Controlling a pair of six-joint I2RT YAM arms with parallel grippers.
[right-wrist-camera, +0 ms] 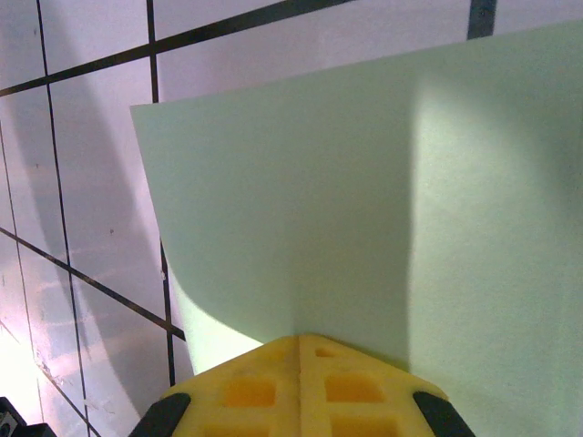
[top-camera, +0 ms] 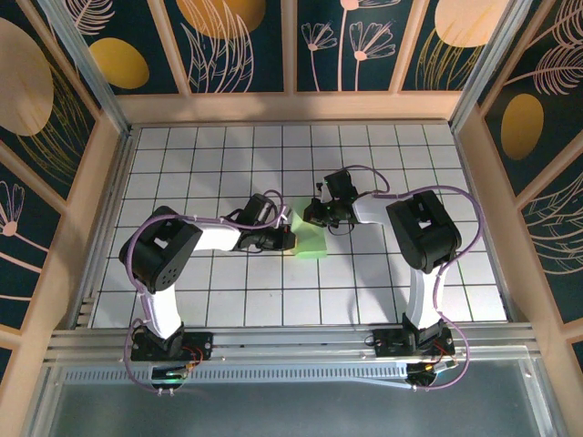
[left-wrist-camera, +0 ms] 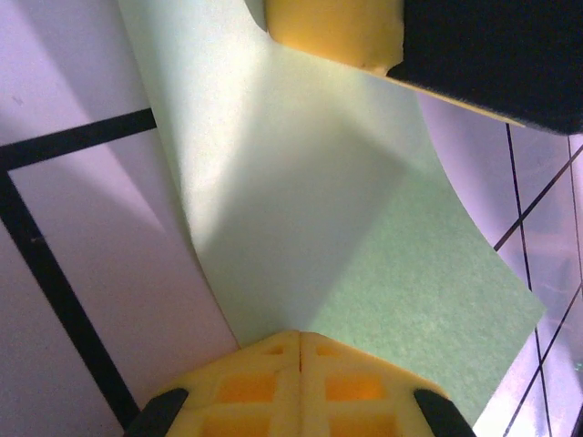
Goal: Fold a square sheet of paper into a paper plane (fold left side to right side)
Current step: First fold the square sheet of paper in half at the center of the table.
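Note:
The square sheet of paper (top-camera: pixel 312 244), pale green, lies mid-table between the two arms, and part of it is lifted and curled. My left gripper (top-camera: pixel 290 239) is at its left side. In the left wrist view the yellow fingertips (left-wrist-camera: pixel 273 360) are pressed together on the sheet (left-wrist-camera: pixel 301 209), which bends upward from them. My right gripper (top-camera: pixel 312 215) is at the sheet's far edge. In the right wrist view that gripper (right-wrist-camera: pixel 301 339) is shut on the paper (right-wrist-camera: pixel 328 182), whose left edge curls up off the tiles. The right gripper's finger (left-wrist-camera: pixel 337 27) appears at the top of the left wrist view.
The white grid-tile table (top-camera: pixel 228 155) is ringed by wooden walls (top-camera: pixel 291 106). Both arm bases (top-camera: pixel 168 344) sit on the metal rail at the near edge. Purple cables (top-camera: pixel 455 273) loop along the arms.

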